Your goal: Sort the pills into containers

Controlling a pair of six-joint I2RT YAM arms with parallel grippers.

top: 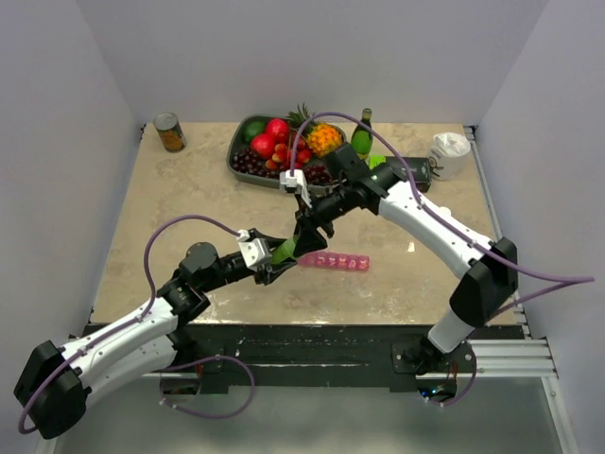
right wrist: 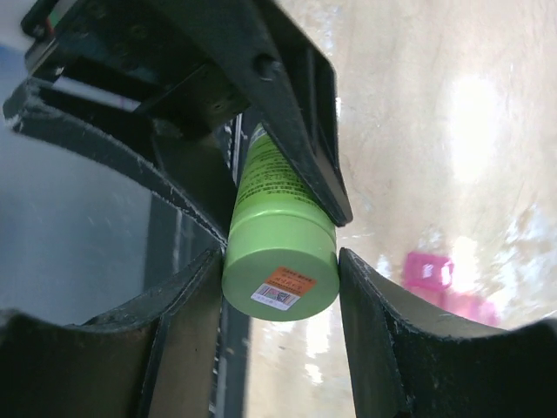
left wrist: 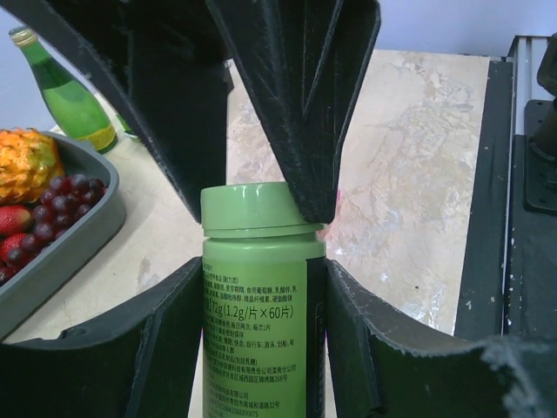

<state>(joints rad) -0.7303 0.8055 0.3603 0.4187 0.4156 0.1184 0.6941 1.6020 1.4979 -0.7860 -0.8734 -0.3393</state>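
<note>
Top view, left fingers: the left gripper (top: 273, 264) reaches toward the middle of the bench (top: 170, 208), clamped on the lower body of a green pill bottle (top: 284, 250).
Top view, right fingers: the right gripper (top: 307, 235) meets the same bottle at its upper end; their grip is too small to judge in this view.
Top view, organizer: the pink pill organizer (top: 338, 261) lies flat on the bench just to the right of the bottle and apart from both grippers.
Top view, back of bench: a grey fruit tray (top: 232, 156), a green glass bottle (top: 362, 135) beside it and a can (top: 170, 132) in the far left corner.
Left wrist view, own fingers: the left fingers (left wrist: 174, 331) press both sides of the bottle's labelled body (left wrist: 261, 331), which stands upright in this view.
Left wrist view, other fingers: the right fingers (left wrist: 296, 104) come in from above, closed around the bottle's cap (left wrist: 257, 209).
Left wrist view, surroundings: the fruit tray (left wrist: 61, 252) and the glass bottle (left wrist: 70, 96) are on the left.
Right wrist view, own fingers: the right fingers (right wrist: 383, 331) flank the cap (right wrist: 280, 261) and touch it on both sides; its end carries an orange sticker.
Right wrist view, other fingers: the left fingers (right wrist: 296, 131) grip the body behind the cap.
Right wrist view, organizer: a blurred pink shape (right wrist: 431, 274) on the bench, to the right of the cap.
</note>
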